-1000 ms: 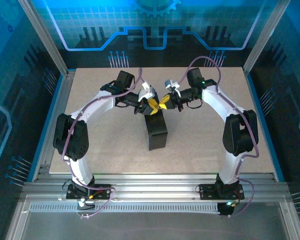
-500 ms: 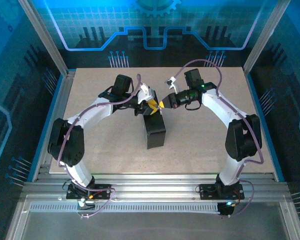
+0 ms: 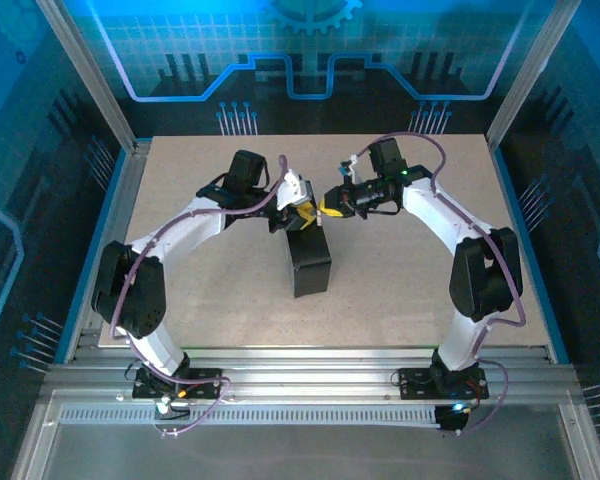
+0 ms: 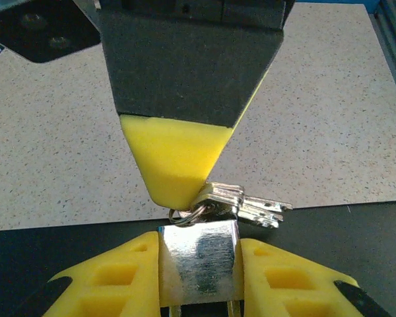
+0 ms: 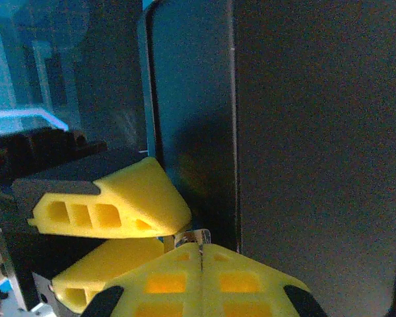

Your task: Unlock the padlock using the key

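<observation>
Tiny silver metal padlock sits pinched in our left tool, likely steadied for the silver keys our right tool pinches beside it.

The right end effector is closed, a metal piece at its tip, beside a dark box.

Left arm: white-and-black jointed arm, arched up and inward;
Left gripper: yellow-padded two-finger gripper, fingers clamped either side of a small silver metal padlock;
Right arm: matching white-and-black arm, arched inward;
Right gripper: yellow-padded two-finger gripper, pads pressed flat together, tips just beside the left gripper's
</observation>
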